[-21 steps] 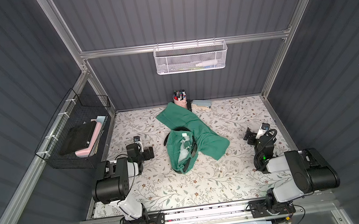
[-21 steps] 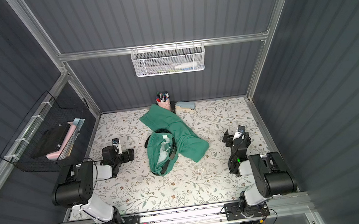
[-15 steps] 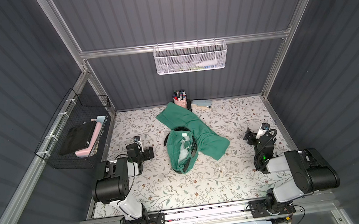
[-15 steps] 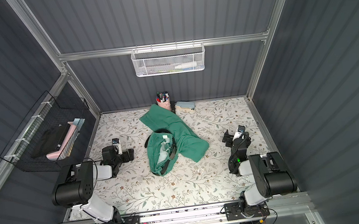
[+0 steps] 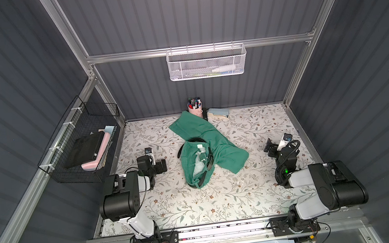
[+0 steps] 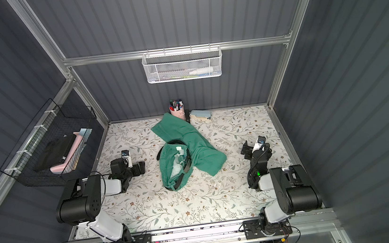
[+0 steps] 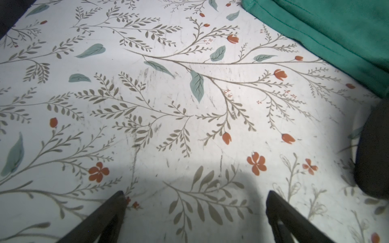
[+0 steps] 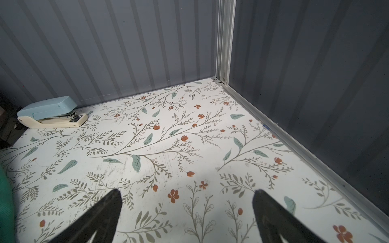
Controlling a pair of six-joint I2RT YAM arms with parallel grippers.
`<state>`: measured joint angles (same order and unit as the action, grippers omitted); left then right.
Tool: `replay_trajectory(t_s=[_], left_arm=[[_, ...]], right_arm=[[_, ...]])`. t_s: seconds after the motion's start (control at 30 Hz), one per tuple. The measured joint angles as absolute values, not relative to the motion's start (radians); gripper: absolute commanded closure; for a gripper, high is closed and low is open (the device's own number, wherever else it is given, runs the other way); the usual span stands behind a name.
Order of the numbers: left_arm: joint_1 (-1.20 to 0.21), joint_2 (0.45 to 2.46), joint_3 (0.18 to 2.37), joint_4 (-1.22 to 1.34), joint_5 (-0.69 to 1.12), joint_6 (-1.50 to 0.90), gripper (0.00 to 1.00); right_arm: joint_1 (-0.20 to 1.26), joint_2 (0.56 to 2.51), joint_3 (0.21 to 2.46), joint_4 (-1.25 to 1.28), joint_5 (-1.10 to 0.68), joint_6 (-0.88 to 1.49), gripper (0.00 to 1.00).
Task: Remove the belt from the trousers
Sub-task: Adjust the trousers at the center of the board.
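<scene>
Green trousers (image 5: pixel 218 146) lie crumpled at the centre of a top view, with the black belt (image 5: pixel 209 162) round the waist.
Whitish lining shows at the open waistband. Left gripper (image 5: pixel 160 166) at frame left and right gripper (image 5: pixel 270 147) at frame right are both spread wide, empty, clear of the cloth.

1. The left arm (image 5: pixel 122 198) is folded, elbow raised, forearm angled down and inward.
2. The left gripper (image 5: pixel 164 166) sits low, jaws spread wide, empty (both fingers (image 7: pixel 109 216) show in its wrist view).
3. The right arm (image 5: pixel 331 186) is folded likewise, forearm pointing away from its base.
4. The right gripper (image 5: pixel 269 147) is raised, jaws spread wide, empty.
</scene>
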<state>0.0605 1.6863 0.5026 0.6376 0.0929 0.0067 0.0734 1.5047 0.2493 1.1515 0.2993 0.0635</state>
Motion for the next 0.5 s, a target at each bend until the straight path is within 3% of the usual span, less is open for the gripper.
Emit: replay_trajectory(t_s=[0.3, 0.5], left_arm=[[0.054, 1.68, 0.503, 0.625, 0.076, 0.007, 0.0], [0.041, 1.488, 0.591, 0.28, 0.024, 0.007, 0.0]], right_arm=[[0.073, 1.5, 0.249, 1.153, 0.28, 0.055, 0.01], [0.074, 1.306, 0.349, 0.896, 0.173, 0.032, 0.02]])
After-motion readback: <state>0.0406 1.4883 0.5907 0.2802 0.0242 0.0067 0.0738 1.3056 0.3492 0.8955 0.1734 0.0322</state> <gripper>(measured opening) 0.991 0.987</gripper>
